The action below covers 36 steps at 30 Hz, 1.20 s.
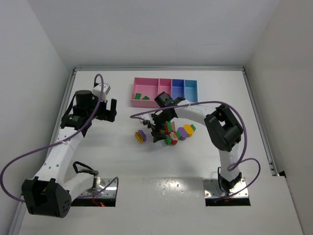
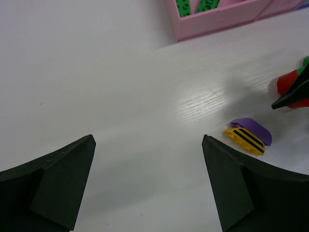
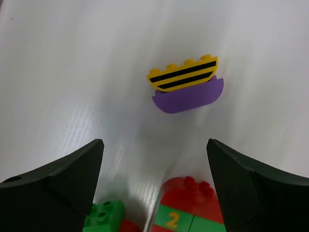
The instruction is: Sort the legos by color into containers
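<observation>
A cluster of legos lies mid-table: red, green, yellow, purple and orange bricks. A yellow striped brick joined to a purple one lies apart at the left; it shows in the right wrist view and the left wrist view. My right gripper is open, low over the cluster's left edge, with a red and green stack marked "2" and a green brick between its fingers. My left gripper is open and empty over bare table at the left. The containers stand at the back; the wide pink bin holds green bricks.
White walls close the table on three sides. The right arm's cable arcs over the cluster. The pink bin's corner shows at the top of the left wrist view.
</observation>
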Motion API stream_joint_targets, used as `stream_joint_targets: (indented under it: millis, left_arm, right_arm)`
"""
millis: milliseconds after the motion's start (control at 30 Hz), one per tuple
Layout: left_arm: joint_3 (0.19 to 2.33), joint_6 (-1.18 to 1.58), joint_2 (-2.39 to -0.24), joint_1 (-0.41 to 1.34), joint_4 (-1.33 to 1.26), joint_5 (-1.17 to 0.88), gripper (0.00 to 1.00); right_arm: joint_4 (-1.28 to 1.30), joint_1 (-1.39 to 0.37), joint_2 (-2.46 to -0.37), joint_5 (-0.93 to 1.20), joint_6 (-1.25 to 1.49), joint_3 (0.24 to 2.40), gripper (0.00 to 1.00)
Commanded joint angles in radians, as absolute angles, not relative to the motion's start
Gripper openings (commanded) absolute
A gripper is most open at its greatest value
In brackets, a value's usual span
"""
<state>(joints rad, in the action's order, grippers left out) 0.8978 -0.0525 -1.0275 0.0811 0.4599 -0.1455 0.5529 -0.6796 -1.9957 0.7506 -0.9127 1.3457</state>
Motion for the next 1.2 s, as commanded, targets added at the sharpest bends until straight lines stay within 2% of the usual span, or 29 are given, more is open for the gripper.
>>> stream_joint_targets:
  millis: [0, 367, 567, 1167]
  left_arm:
    - [0.923, -0.072, -1.037, 0.064, 0.440, -0.179, 1.00]
    - [0.923, -0.072, -1.066, 0.037, 0.422, -0.179, 1.00]
    - [0.923, -0.072, -1.075, 0.015, 0.422, -0.179, 1.00]
    - [0.914, -0.063, -1.103, -0.005, 0.413, -0.198, 1.00]
  right_arm:
    - [0.557, -0.675, -2.058, 0.853, -1.098, 1.416, 0.89]
    - [0.535, -0.684, -2.180, 0.862, -1.158, 1.519, 0.93]
    - [0.658, -0.684, -2.235, 0.884, -1.244, 1.626, 0.93]
    - [0.761, -0.741, -2.267, 0.874, -1.312, 1.666, 0.93]
